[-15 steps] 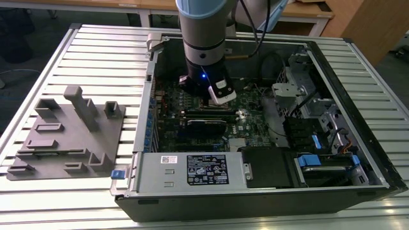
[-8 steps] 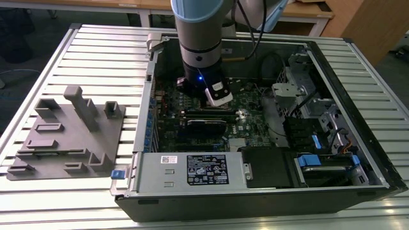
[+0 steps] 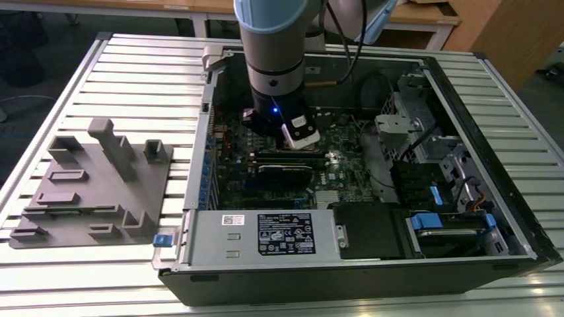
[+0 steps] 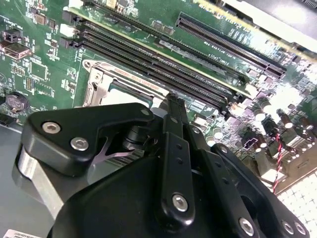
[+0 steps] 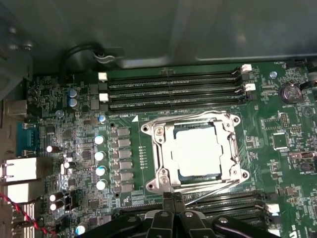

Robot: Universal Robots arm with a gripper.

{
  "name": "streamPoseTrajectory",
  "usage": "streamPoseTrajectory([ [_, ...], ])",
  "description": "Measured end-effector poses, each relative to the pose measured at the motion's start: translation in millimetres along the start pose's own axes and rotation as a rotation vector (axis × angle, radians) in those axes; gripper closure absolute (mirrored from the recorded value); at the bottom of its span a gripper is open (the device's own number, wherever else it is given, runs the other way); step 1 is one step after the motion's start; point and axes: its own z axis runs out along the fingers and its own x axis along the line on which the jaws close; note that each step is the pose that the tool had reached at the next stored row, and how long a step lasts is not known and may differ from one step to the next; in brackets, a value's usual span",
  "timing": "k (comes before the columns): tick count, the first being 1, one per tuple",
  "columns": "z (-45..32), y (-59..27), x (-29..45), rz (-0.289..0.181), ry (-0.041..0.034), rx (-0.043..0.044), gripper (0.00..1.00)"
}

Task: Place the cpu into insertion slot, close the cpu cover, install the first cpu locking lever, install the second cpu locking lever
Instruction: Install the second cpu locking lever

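- You can see one cpu (image 5: 198,151) seated flat in its socket on the motherboard (image 5: 74,114), silvery top facing up; it is nearly square, so no long axis stands out.
- Over the cpu lies one cpu cover (image 5: 159,148), a shiny metal frame closed down around the chip, its window showing the chip's top. In the second wrist view a corner of the cover (image 4: 96,87) and a strip of the chip (image 4: 130,94) show past the gripper body.
- Two thin wire levers run along the cover's edges, one on the side nearer the gripper (image 5: 208,184) and one on the far side (image 5: 183,115); you cannot tell whether either is latched.
- The gripper (image 5: 172,197) sits just beside the cover's near edge, its fingers drawn together to a narrow tip, holding nothing you can see.
- Beyond the cover's far side from the gripper, count four long black memory slots (image 5: 173,91), lying parallel to that edge.
- In the exterior view the arm (image 3: 273,59) reaches down into the open computer case (image 3: 493,218).
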Motion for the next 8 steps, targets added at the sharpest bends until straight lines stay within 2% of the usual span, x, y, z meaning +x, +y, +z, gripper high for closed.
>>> streamPoseTrajectory([
  [8,0.6,-2.5,1.0,0.0,-0.0019,-0.0003,0.89],
])
